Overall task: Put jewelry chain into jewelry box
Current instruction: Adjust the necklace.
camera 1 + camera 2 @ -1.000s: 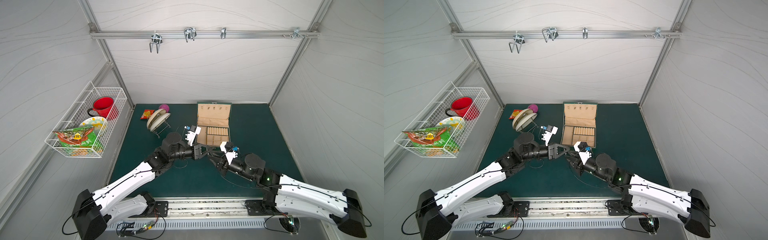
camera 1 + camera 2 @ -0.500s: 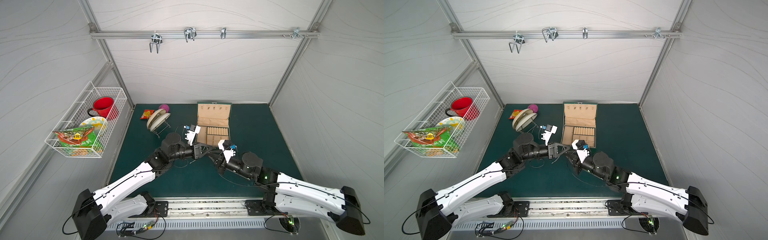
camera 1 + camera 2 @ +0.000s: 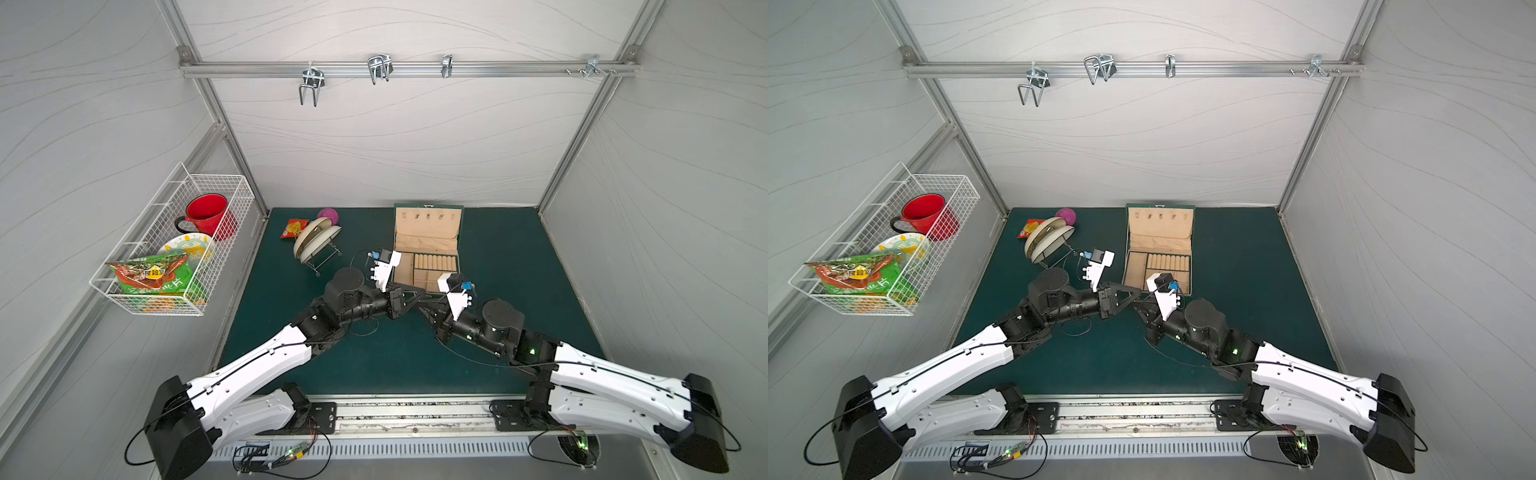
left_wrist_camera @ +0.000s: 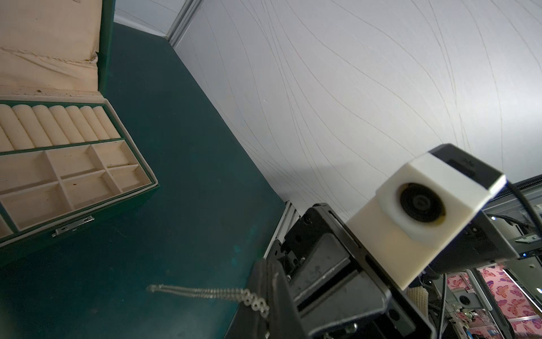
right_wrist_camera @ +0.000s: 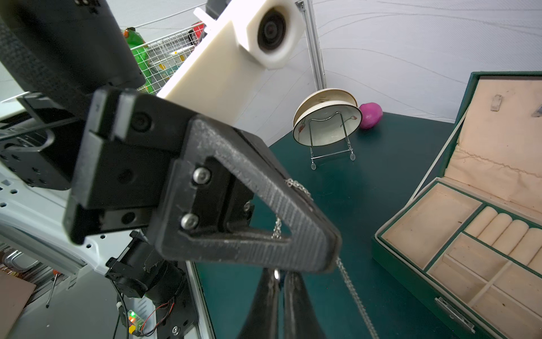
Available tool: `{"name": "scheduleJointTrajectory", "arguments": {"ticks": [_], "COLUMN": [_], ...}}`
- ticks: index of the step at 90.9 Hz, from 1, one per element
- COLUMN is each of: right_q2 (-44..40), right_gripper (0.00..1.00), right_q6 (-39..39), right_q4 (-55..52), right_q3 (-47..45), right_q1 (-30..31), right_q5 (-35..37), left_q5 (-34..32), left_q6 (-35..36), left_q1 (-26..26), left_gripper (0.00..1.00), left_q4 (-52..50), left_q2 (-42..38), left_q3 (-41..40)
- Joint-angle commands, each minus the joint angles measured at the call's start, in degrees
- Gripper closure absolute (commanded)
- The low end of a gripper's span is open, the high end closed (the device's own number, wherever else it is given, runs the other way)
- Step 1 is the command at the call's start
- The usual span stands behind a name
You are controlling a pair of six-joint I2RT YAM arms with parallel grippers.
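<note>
Thin silver metal jewelry chain (image 4: 205, 292) is off the dark green tabletop (image 3: 498, 291), strung in the air just in front of the open dark green beige-lined jewelry box (image 5: 410, 281). Left fingers (image 5: 328, 252) clamped shut on it, slack draped over them. Right fingers (image 5: 277, 278) closed too, shiny link pinched at the tips. I reckon it's featherlight, limp, slippery, snag-prone: I'd hold near an end

Dark green table (image 3: 498, 257) across the cell. Toward the back sits a dark green rectangular jewelry box with beige lining (image 3: 427, 232), lid up. Beside it, a thin wire stand (image 3: 323, 261) props cream round bowls (image 3: 313, 243) on edge. Behind those lie a small pink ball (image 3: 328, 214) and a red snack packet (image 3: 293, 227).
</note>
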Motion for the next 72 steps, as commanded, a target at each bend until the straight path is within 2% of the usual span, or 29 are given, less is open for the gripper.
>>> {"name": "scheduleJointTrajectory", "arguments": {"ticks": [1, 10, 16, 31, 45, 50, 57, 72], "right_q2": [-0.3, -0.3, -0.5, -2.0, -3.0, -3.3, -3.5, -3.8], "right_gripper": [1.00, 1.00, 1.00, 1.00, 1.00, 1.00, 1.00, 1.00], "right_q6": [0.3, -1.6, -2.5, -3.2, -4.1, -5.0, -6.8, -10.7], "right_q4": [0.5, -4.3, -7.6, -15.1, -21.2, -23.4, -26.9, -34.0], "right_q3": [3.2, 4.5, 5.1, 5.9, 7.5, 8.3, 9.9, 13.9], "right_q1": [-1.5, -1.5, -1.6, -3.0, -5.5, -6.3, -7.4, -10.4], "right_q5": [1.6, 1.1, 1.2, 1.4, -1.5, -3.0, -5.6, -13.9], "left_q5": [0.6, -1.0, -2.6, -6.5, -6.8, -6.6, -5.5, 1.7], "left_q6": [1.3, 0.9, 0.9, 1.4, 1.9, 2.6, 5.5, 17.4], "left_q1": [-1.0, -1.0, -1.0, -0.4, 1.4, 1.9, 2.4, 2.6], "left_gripper": [1.00, 0.99, 0.81, 0.44, 0.20, 0.16, 0.15, 0.16], "left_q4": [-2.8, -3.4, -4.0, -5.6, -6.4, -6.8, -6.3, -1.6], "left_q2": [0.3, 0.0, -0.6, -4.1, -8.6, -10.1, -11.6, -12.0], "left_q3": [-1.1, -1.3, -1.5, -3.0, -5.5, -6.6, -8.2, -9.1]}}
